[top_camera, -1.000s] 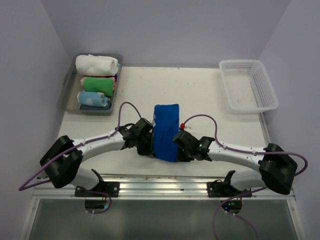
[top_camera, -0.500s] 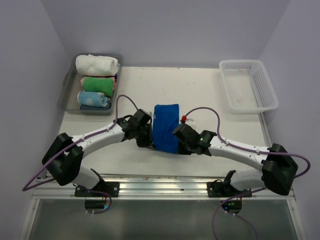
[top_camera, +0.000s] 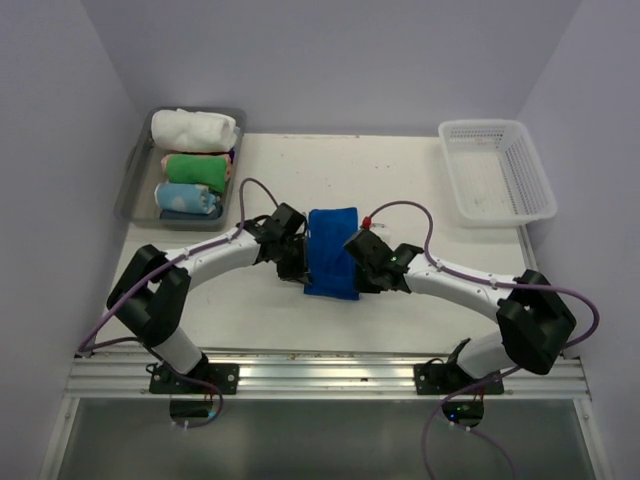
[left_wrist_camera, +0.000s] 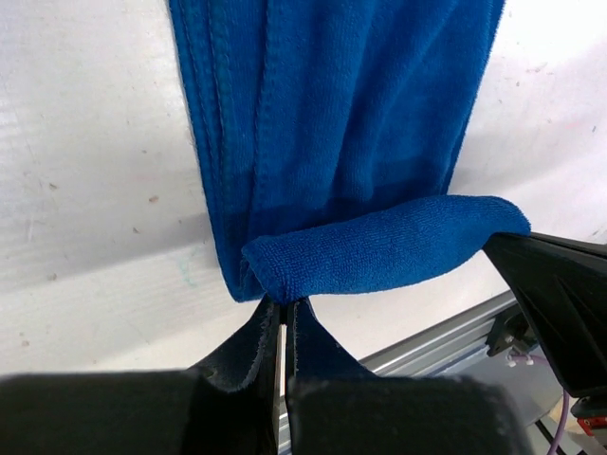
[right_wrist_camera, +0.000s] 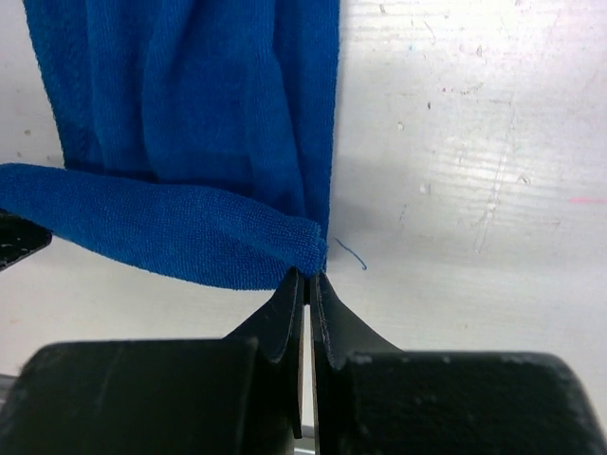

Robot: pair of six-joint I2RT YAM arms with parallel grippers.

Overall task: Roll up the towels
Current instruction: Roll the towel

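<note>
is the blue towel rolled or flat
Barely rolled: the blue towel lies flat as a folded strip, only its near end turned over, corners pinched by the left gripper and right gripper.

Four towels: white towel (top_camera: 194,129), green towel (top_camera: 196,166) and dotted towel (top_camera: 188,197) in the tray (top_camera: 134,166), blue towel (top_camera: 332,250) right of it. One tray, one basket (top_camera: 482,124).

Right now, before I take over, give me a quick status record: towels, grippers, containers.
blue towel: lying at the centre of the table, near end folded over into a first turn
left gripper: shut, pinching the fold's left corner
right gripper: shut, pinching the fold's right corner
white towel: rolled, at the far end of the tray
also in tray: green towel, pale blue dotted towel, both rolled
basket: far right corner, no towel in it
</note>
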